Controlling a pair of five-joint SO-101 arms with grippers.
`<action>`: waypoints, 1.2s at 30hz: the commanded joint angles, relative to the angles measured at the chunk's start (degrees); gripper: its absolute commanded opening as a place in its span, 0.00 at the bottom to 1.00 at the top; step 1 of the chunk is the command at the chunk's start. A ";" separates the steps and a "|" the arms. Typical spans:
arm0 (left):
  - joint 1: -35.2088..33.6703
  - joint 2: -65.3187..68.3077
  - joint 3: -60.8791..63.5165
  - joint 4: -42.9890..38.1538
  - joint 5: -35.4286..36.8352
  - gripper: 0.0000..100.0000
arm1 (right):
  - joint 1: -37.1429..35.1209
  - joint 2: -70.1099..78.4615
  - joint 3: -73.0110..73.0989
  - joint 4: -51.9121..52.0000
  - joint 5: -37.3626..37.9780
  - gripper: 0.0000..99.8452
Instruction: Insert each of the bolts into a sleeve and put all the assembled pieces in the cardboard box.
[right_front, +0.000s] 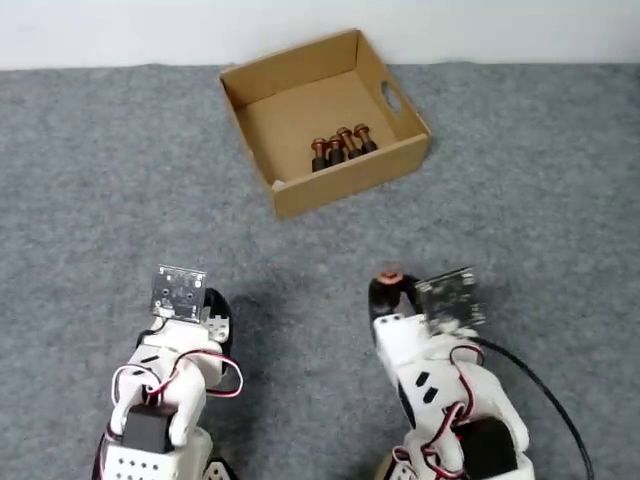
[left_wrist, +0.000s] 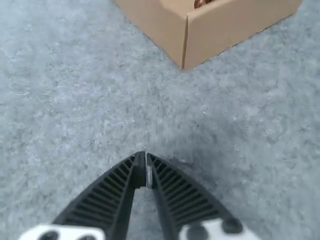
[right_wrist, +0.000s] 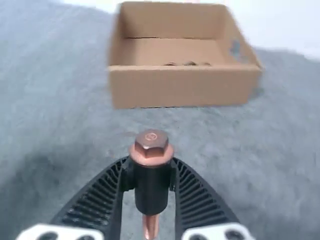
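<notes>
My right gripper is shut on an assembled piece: a copper bolt through a black sleeve, held upright with its hex head up. From above, that piece shows at the right gripper, a short way in front of the cardboard box. Several assembled pieces lie together inside the box by its near wall. My left gripper is shut with nothing in it, low over the grey carpet, and in the high view the left gripper sits at the lower left.
The cardboard box stands open-topped on grey carpet, with a hand-hole in its right wall. Its near corner faces the left arm. A black cable trails from the right arm. A white wall runs along the far edge.
</notes>
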 joint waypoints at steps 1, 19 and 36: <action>-0.44 -0.26 -0.13 -1.93 -0.18 0.00 | 1.36 -0.22 -1.05 0.13 -8.53 0.01; -5.71 -0.26 -0.13 12.75 -0.18 0.00 | 1.54 37.76 -25.67 -14.11 -18.02 0.01; -5.71 -0.44 -0.13 12.66 -0.53 0.00 | 1.63 94.29 -66.90 -40.13 -17.76 0.01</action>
